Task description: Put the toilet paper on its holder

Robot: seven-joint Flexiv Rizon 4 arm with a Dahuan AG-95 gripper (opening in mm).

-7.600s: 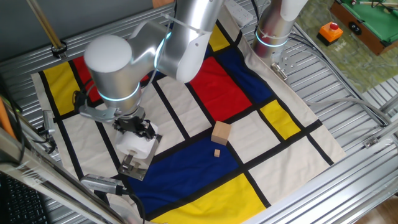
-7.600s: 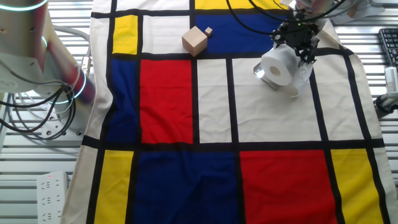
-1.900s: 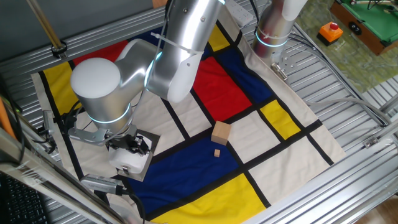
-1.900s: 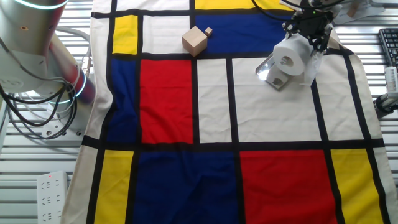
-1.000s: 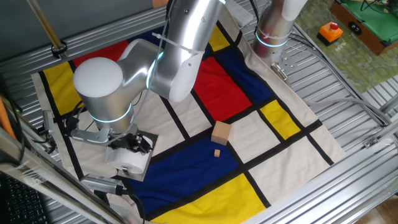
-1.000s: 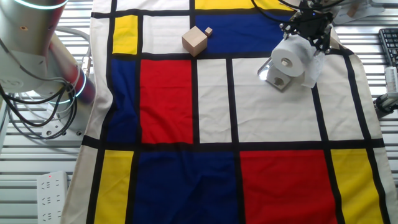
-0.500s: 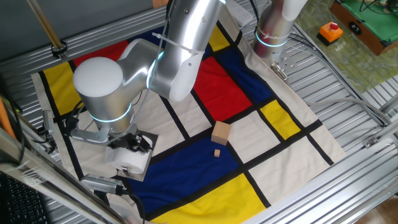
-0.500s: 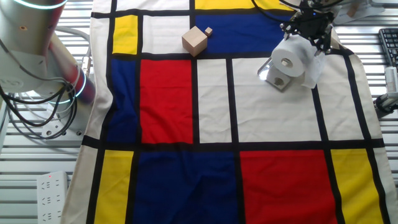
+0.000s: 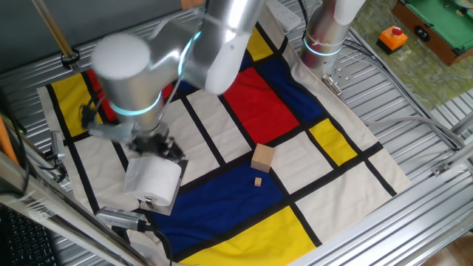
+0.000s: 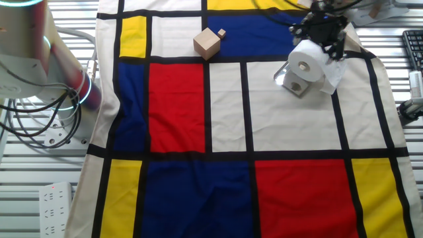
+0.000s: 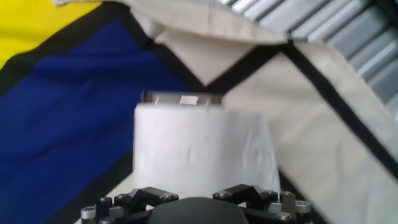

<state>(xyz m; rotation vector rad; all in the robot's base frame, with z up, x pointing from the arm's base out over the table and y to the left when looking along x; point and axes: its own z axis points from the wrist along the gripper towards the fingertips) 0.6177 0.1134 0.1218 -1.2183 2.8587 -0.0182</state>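
The white toilet paper roll (image 9: 153,177) sits on the silver holder (image 9: 167,199) at the cloth's near left corner. In the other fixed view the roll (image 10: 308,61) lies with its core facing out over the holder plate (image 10: 289,79). My gripper (image 9: 151,145) hangs just above and behind the roll, apart from it, blurred by motion; it also shows in the other fixed view (image 10: 322,30). In the hand view the roll (image 11: 202,149) lies below the spread, empty fingers (image 11: 144,198), with the holder's edge (image 11: 180,98) showing beyond it.
A tan wooden cube (image 9: 262,157) and a small wooden block (image 9: 258,181) lie on the coloured checked cloth (image 9: 281,111) to the right of the roll. A second arm's base (image 9: 325,33) stands at the far edge. Slatted metal table surrounds the cloth.
My gripper has let go of the roll and risen up and back from it. The roll stays on the holder where it was.
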